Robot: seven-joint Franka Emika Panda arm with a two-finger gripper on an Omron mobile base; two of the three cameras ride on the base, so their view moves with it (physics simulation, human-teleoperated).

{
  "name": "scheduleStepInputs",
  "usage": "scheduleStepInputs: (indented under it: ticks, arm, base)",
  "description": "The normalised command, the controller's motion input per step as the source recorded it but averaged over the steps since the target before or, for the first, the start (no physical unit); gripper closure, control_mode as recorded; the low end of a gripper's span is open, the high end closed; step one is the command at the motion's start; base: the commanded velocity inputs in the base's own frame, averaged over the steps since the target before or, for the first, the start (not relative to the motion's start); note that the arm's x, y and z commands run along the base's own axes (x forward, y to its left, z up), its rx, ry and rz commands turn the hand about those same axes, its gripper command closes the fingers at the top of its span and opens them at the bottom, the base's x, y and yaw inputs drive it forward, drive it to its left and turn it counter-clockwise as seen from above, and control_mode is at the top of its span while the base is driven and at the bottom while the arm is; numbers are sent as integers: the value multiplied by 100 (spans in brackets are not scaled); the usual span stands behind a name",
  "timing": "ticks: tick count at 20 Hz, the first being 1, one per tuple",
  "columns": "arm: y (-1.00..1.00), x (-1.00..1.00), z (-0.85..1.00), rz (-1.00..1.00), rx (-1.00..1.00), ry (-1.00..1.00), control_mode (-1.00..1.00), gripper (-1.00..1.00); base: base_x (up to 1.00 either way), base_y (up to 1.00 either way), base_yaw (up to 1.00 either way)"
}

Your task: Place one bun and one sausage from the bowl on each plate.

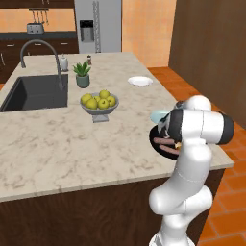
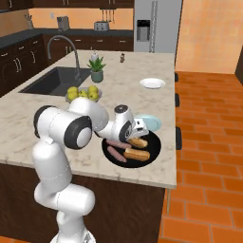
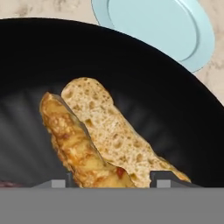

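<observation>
Gripper down in the black bowl over a bun.

In the hand view the gripper (image 3: 111, 180) straddles the near end of a bun (image 3: 100, 135), jaws apart; whether they touch it I cannot tell. The bowl (image 2: 154, 147) sits low in the right base view's middle, holding two sausages (image 2: 115, 153) on its left. The blue plate (image 3: 175, 26) lies beyond; the white plate (image 2: 152, 83) higher up the surface (image 2: 42, 107).

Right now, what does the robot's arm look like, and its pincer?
The arm is glossy white, made of fat rounded tubes like bent sausages, with dark grey bands and caps at the joints. No cables show. The pincer ends in two small dark grey finger tips with squared, blocky ends.
</observation>
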Motion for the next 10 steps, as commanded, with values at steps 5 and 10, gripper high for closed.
scheduleStepInputs:
  ticks: [5,10]
  arm:
    - [4,-51,65,0,0,-25,-100,100]
    - [4,-97,93,0,-1,-20,-100,100]
  base:
    - [0,0,0]
    - [0,0,0]
